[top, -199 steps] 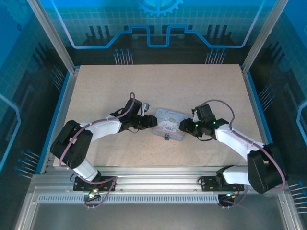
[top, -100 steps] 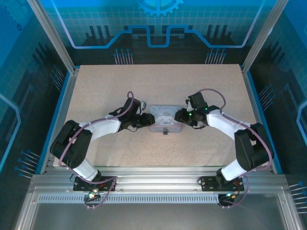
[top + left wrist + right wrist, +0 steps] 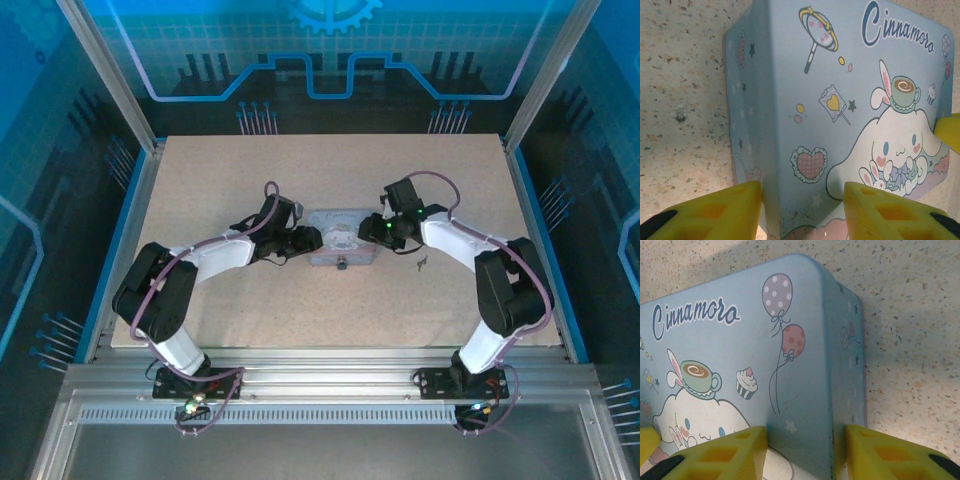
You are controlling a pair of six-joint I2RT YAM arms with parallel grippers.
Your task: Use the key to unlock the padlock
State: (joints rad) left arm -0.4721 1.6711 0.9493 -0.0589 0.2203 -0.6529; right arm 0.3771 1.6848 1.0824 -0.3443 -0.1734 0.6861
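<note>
The tiny dark padlock (image 3: 342, 264) hangs at the near side of the pale blue cartoon tin (image 3: 338, 243) in the middle of the table. The key (image 3: 421, 263), a thin dark sliver, lies loose on the table to the right of the tin, below my right forearm. My left gripper (image 3: 306, 240) is at the tin's left end. Its yellow fingers (image 3: 715, 210) straddle the tin's (image 3: 840, 100) corner edge, one on the end wall and one on the lid. My right gripper (image 3: 376, 231) clasps the right end of the tin (image 3: 765, 340) the same way.
Speckled beige tabletop (image 3: 330, 170) stretches behind and in front of the tin. Blue rails and metal posts border it on both sides. The arm bases sit on the aluminium rail (image 3: 330, 385) at the near edge.
Both grippers and the tin between them have shifted toward the back of the table and the tin has turned square. The key now lies uncovered to the right.
</note>
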